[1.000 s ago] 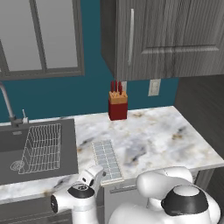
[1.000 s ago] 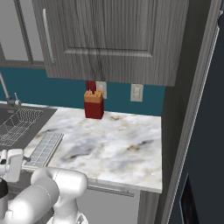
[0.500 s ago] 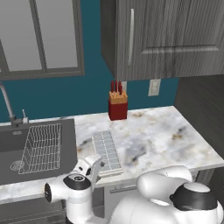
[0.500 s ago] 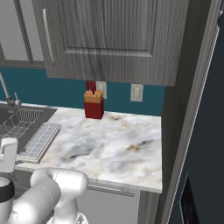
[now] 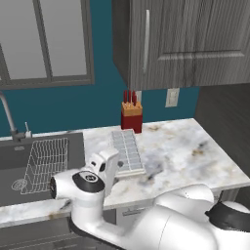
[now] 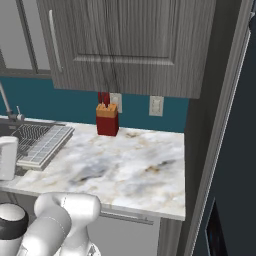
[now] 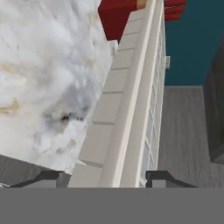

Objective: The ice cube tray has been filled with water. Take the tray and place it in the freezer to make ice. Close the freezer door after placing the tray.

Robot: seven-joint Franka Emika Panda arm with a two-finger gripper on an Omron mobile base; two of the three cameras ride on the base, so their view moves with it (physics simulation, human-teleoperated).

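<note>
While the hand view looks along the tray edge, the following conditions apply.

Gripper (image 7: 107,177): fingertips sit one on each side of the ice cube tray (image 5: 128,152), pinching its near end.
Fingertips (image 7: 43,178): dark, level with each other at the tray's near short edge.
Ice cube tray: extends straight ahead of the gripper, away from the fingertips; in the left base view its near end is raised off the marble countertop (image 5: 180,149), and its far end points at the red knife block (image 5: 131,114).
Red knife block: beyond the tray's far end, against the teal wall.
Wire dish rack (image 5: 47,158): in the sink, to the left of the gripper.
Countertop: below and to the right of the gripper.
Upper cabinet (image 6: 130,45): above and ahead of the gripper.
</note>
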